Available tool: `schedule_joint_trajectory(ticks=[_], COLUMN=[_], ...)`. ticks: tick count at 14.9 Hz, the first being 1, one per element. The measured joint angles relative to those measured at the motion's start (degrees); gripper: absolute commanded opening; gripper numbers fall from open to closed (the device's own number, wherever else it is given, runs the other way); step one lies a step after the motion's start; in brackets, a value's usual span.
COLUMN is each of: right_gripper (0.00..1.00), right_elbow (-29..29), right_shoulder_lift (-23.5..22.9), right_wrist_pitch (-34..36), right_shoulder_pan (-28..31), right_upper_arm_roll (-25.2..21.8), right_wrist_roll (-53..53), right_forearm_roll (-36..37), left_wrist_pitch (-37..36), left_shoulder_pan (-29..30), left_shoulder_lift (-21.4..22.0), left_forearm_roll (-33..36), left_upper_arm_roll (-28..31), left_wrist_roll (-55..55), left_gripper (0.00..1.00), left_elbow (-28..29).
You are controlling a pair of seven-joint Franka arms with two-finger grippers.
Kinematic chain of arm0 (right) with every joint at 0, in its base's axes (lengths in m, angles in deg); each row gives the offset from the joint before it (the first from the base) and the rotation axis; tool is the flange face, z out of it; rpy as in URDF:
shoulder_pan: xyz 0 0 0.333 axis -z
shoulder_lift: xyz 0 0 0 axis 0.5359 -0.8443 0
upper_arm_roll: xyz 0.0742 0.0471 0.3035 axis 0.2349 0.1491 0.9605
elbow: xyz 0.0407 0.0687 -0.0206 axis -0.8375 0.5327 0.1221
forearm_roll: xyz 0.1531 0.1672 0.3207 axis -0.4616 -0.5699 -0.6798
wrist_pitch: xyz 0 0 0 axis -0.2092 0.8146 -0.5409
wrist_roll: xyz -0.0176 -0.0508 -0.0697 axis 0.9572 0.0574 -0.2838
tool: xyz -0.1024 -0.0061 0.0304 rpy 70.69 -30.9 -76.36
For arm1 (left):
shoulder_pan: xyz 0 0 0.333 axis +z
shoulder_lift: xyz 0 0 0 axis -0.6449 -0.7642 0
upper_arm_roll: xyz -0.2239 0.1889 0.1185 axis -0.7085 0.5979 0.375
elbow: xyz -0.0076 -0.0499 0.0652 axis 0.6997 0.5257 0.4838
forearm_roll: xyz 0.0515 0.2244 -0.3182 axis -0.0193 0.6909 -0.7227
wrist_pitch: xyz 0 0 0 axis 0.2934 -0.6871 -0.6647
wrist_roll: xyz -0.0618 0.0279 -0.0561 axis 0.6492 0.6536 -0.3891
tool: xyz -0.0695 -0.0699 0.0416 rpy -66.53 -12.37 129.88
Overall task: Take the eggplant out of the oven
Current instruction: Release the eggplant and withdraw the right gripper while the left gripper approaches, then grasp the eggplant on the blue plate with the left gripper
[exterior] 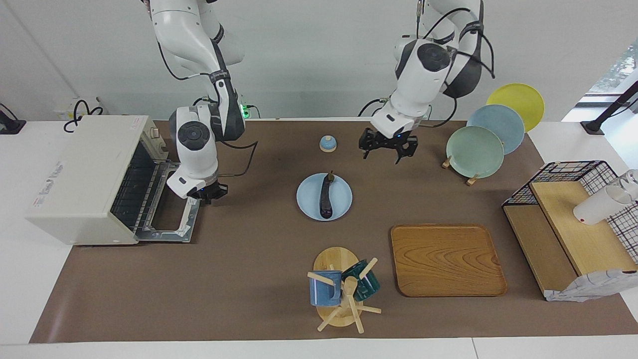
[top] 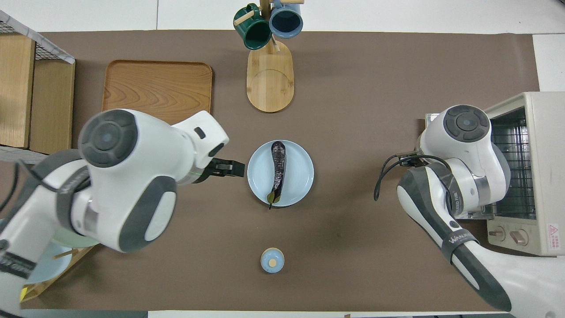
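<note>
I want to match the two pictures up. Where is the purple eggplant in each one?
Facing view: the eggplant lies on the light blue plate in the middle of the table, stem end toward the robots.
Overhead view: the eggplant lies on the same plate at the picture's middle, stem end at the bottom.
Shared landmark: the small blue knobbed lid, nearer to the robots than the plate.

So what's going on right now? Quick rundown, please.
Left hand open, up over bare table. Right hand at the open oven door. Eggplant out, lying on the blue plate. Nothing in the way.
</note>
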Motion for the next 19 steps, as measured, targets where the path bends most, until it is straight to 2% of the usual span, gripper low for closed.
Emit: schedule_joint_trajectory(ticks=[3, 7, 8, 10, 11, 12, 15, 16, 19], right_gripper=[0.08, 0.08, 0.02, 0.00, 0.00, 0.00, 0.00, 0.00, 0.00], right_elbow=[0.4, 1.1, 1.6, 2.4, 2.7, 2.8, 3.0, 3.0, 3.0], right_shoulder_lift=[0.5, 0.7, 0.9, 1.1, 1.1, 1.1, 1.1, 1.1, 1.1], right_wrist_pitch=[0.0, -1.2, -2.0, -3.4, -3.8, -4.0, -4.0, -4.1, -4.1], right_shoulder_pan=[0.6, 1.7, 1.8, 2.1, 2.2, 2.2, 2.2, 2.2, 2.2], right_upper_arm_roll=[0.0, 0.0, 0.1, 0.1, 0.1, 0.1, 0.1, 0.1, 0.1], right_wrist_roll=[0.3, 1.0, 1.0, 1.3, 1.8, 2.2, 2.7, 2.8, 2.9], right_forearm_roll=[0.0, 0.0, 0.0, 0.0, 0.0, 0.0, 0.0, 0.0, 0.0], left_wrist_pitch=[6.8, 14.7, 16.1, 17.3, 17.4, 17.4, 17.4, 17.4, 17.5], left_shoulder_pan=[-5.3, -10.3, -10.7, -10.9, -10.9, -10.9, -11.0, -11.0, -11.0], left_shoulder_lift=[-6.9, -13.1, -14.3, -15.6, -15.7, -15.7, -15.7, -15.7, -15.7], left_forearm_roll=[-0.1, -0.1, -0.1, -0.1, -0.1, -0.1, -0.1, -0.1, -0.1], left_upper_arm_roll=[0.0, 0.0, 0.0, 0.1, 0.2, 0.2, 0.2, 0.2, 0.4], left_wrist_roll=[1.2, 3.9, 4.0, 4.0, 4.0, 4.0, 4.0, 4.0, 4.0], left_gripper=[1.00, 1.00, 1.00, 1.00, 0.92, 0.74, 0.06, 0.00, 0.00], left_elbow=[0.0, 0.0, 0.0, 0.0, 0.0, -0.1, -0.1, -0.1, -0.1])
